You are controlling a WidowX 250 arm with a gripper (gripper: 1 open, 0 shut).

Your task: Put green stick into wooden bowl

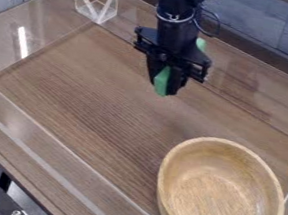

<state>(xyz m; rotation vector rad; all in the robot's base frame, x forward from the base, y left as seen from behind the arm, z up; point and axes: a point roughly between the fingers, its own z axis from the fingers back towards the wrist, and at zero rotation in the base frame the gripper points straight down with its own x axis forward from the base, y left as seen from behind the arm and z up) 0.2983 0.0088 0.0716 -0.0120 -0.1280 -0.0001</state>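
Observation:
The green stick (166,79) is held crosswise between the black fingers of my gripper (166,83), which points straight down and is shut on it. The stick's ends show at the fingers and behind the gripper, just above the wooden tabletop near the back middle. The wooden bowl (223,194), wide, shallow and light tan, rests at the front right, well apart from the gripper, with nothing inside it.
Clear acrylic walls (29,129) enclose the dark wood table (95,93). A clear folded stand (94,5) sits at the back left. A grey plank wall runs behind the arm.

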